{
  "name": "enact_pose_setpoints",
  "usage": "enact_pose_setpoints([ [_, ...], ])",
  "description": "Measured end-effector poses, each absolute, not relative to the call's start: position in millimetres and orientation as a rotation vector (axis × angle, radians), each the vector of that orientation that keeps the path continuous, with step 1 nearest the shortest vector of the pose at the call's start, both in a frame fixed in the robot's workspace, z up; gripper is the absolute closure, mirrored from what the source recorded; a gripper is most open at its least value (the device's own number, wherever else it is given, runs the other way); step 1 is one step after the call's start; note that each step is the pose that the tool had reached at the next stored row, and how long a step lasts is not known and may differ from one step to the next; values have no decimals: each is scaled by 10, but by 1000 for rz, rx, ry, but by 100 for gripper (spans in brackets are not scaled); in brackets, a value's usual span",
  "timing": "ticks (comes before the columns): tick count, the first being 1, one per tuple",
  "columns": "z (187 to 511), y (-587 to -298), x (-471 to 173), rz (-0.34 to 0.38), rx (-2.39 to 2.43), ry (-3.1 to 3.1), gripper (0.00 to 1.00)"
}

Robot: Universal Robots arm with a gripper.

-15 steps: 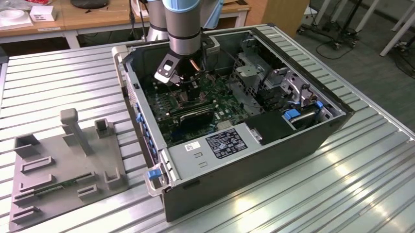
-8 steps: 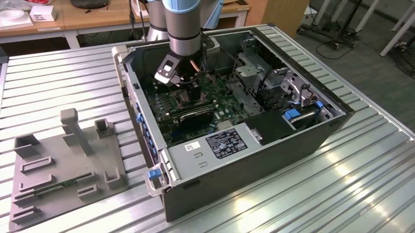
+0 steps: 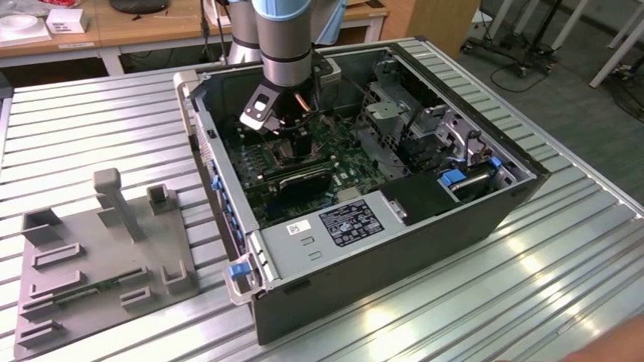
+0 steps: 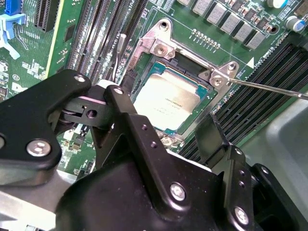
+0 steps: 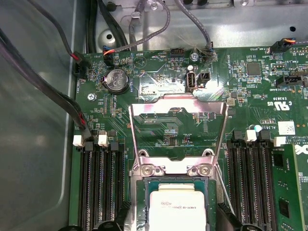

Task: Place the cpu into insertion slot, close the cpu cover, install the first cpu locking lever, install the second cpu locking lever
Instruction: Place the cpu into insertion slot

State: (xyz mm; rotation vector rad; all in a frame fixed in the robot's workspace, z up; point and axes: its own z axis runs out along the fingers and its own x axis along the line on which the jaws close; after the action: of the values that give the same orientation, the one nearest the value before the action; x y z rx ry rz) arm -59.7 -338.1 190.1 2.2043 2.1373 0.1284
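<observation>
Cpu (image 4: 166,100) just below gripper (image 4: 161,108)

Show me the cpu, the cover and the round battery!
cpu (image 4: 166,98): second wrist view, middle of its silver top.
cover (image 5: 178,105): first wrist view, end bar of its frame.
battery (image 5: 117,80): first wrist view, middle of its face.

Arm (image 3: 285,45) hangs approx vertical, wrist pointing straight down; gripper (image 3: 286,134) at bottom end, fingers (image 4: 118,98) spread wide apart, holding nothing, no contact visible
</observation>
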Motion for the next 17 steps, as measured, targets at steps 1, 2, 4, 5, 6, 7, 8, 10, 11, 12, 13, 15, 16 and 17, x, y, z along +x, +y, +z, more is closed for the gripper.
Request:
enact_pose_setpoints([
  [1,1901,-3381,-597,129,2204,2137,23],
  [2,1907,-3381,-597,129,2204,2137,23],
  [4,1922,-3381,-597,128,2204,2137,23],
  [5,1929,-3381,-597,128,2204,2137,23],
  [6,1938,-3381,-597,128,2204,2137,23],
  [7,1944,-3381,-597,127,2204,2137,23],
  [8,1949,-3381,-597,127,2203,2137,23],
  [10,1964,-3380,-597,125,2203,2136,23],
  [11,1971,-3380,-597,125,2203,2136,23],
  [12,1980,-3380,-597,125,2202,2136,23],
  [13,1989,-3380,-597,124,2202,2136,23],
  [15,1995,-3380,-597,124,2202,2136,23],
  [16,1995,-3380,-597,124,2202,2136,23],
  [17,1995,-3380,-597,125,2202,2136,23],
])
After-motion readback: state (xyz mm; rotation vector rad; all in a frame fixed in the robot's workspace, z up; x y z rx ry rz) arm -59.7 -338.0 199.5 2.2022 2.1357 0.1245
